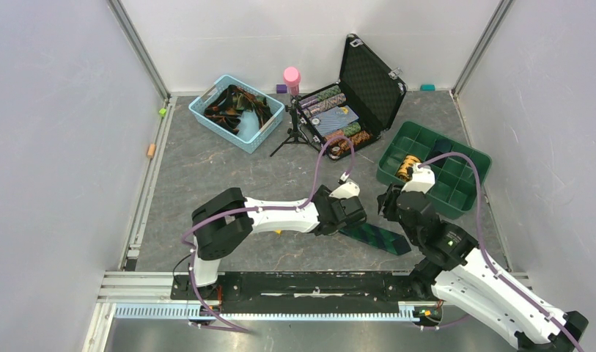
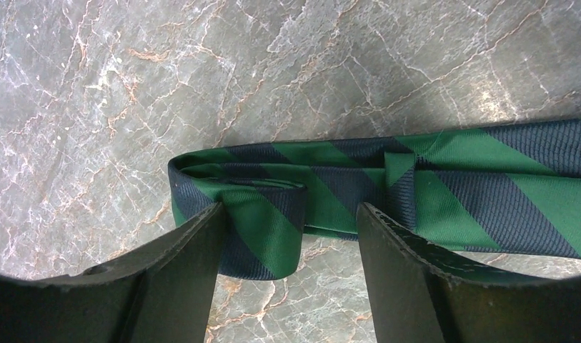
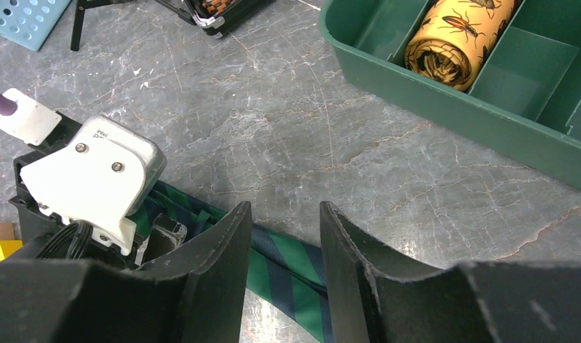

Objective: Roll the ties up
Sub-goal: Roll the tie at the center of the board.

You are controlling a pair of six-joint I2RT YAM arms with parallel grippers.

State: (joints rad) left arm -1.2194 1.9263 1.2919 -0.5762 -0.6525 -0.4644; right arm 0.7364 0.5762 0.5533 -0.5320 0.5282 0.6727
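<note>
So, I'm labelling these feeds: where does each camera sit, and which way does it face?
Top: above and behind the bases, looking down on the table; left arm and right arm show.
Left wrist: looks down at the tie's rolled end; own fingers at the bottom.
Right wrist: looks forward and down past its fingers toward the tray; left wrist camera shows.
Shared: all three see the tie.
</note>
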